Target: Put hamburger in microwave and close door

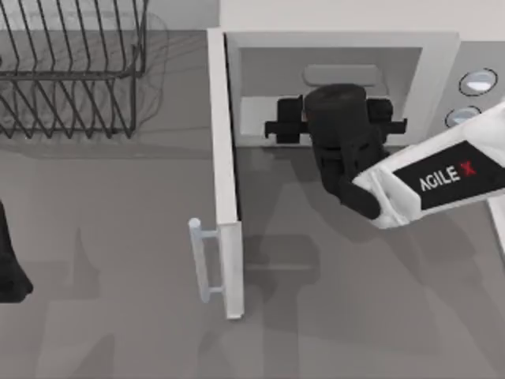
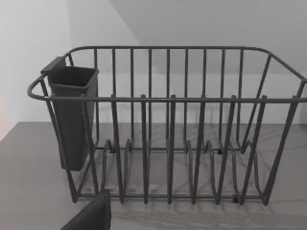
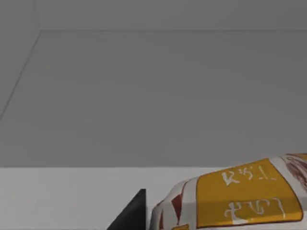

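The white microwave [image 1: 339,43] stands at the back right with its door [image 1: 225,142] swung wide open toward the front, bar handle [image 1: 207,260] on the outer face. My right gripper [image 1: 335,126] reaches into the oven's opening from the right. In the right wrist view the hamburger [image 3: 240,196], wrapped in white paper with an orange-yellow patch, sits low inside the pale cavity, just above its floor. One dark fingertip [image 3: 136,215] stands close beside the wrapper, and the gripper is shut on it. My left gripper [image 1: 12,260] stays parked at the left edge.
A black wire dish rack [image 1: 71,71] stands at the back left, with a dark cutlery cup [image 2: 72,115] hung on one end. Two round knobs [image 1: 477,81] sit on the oven's grey panel at the far right. Bare grey table lies in front of the oven.
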